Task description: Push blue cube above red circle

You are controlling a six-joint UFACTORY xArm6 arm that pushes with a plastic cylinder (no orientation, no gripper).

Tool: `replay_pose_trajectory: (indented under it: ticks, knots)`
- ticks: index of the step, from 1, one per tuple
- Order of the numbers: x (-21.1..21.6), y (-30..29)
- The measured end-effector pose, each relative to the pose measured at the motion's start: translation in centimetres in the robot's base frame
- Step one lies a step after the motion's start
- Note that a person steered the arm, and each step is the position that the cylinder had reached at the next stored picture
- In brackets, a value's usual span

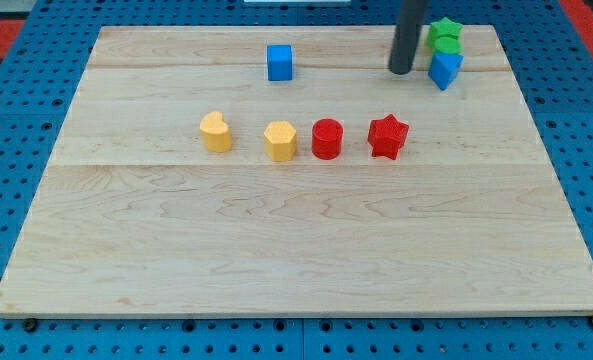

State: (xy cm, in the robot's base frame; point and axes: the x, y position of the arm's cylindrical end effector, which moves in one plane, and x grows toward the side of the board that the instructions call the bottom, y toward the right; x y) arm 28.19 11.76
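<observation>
The blue cube (280, 62) sits near the view's top, left of centre. The red circle (327, 138) stands in the middle row, below and to the right of the cube. My tip (401, 71) rests on the board near the view's top right, well to the right of the blue cube and just left of another blue block (444, 69). The tip touches no block.
A red star (387, 136) lies right of the red circle. A yellow hexagon (280, 140) and a yellow heart (216, 132) lie to its left. Two green blocks (443, 36) sit at the top right, above the other blue block. The wooden board (296, 240) lies on a blue pegboard.
</observation>
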Motion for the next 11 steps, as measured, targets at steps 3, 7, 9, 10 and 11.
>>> replay_pose_trajectory:
  ticks: [3,7,9,10,11]
  knots:
    - [-5.3,-11.7]
    - [1.1,-19.6]
    - [4.8,-18.6]
    - [3.9,-13.6]
    - [3.4,-7.3]
